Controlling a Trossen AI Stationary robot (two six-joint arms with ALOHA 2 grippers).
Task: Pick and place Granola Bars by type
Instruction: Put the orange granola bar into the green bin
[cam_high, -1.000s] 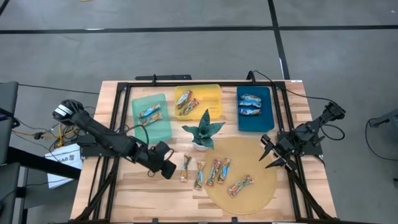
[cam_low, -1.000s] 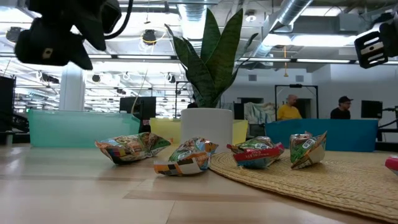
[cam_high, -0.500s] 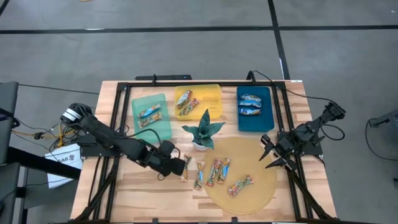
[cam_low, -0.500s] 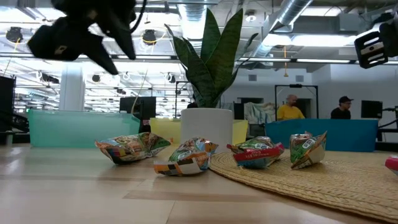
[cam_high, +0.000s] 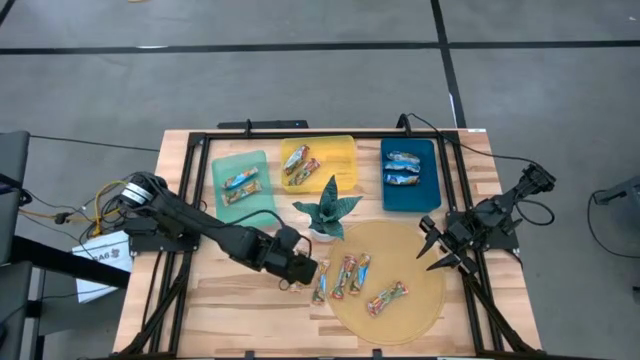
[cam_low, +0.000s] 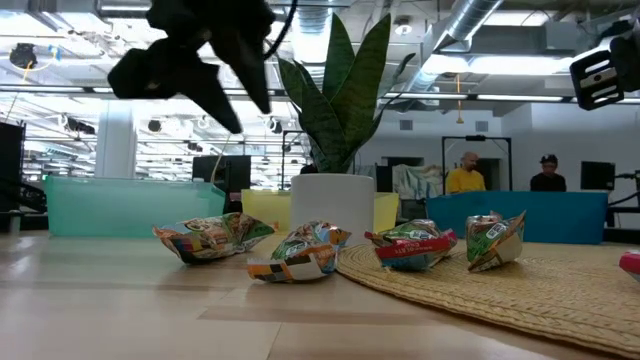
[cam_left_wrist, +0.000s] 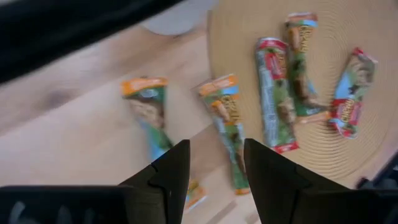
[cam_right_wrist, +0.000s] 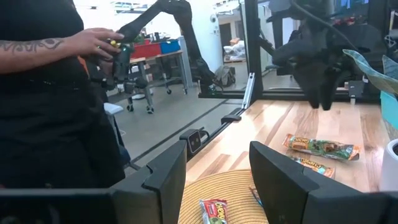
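Several multicoloured granola bars lie loose. Two rest on the bare wood, and three on the round woven mat. Sorted bars lie in the green tray, the yellow tray and the blue tray; those in the blue tray have blue wrappers. My left gripper hangs open above the two bars on the wood, well clear of them in the low view. My right gripper waits open at the mat's right edge.
A potted green plant stands between the trays and the mat, just beyond my left gripper. The three trays line the far side of the table. A person holding a controller stands in the room beyond the table.
My left gripper has travelled toward the table's right edge, from the left part of the table to a spot above the leftmost loose bars, staying high above the wood. The bars and my right arm have kept still.
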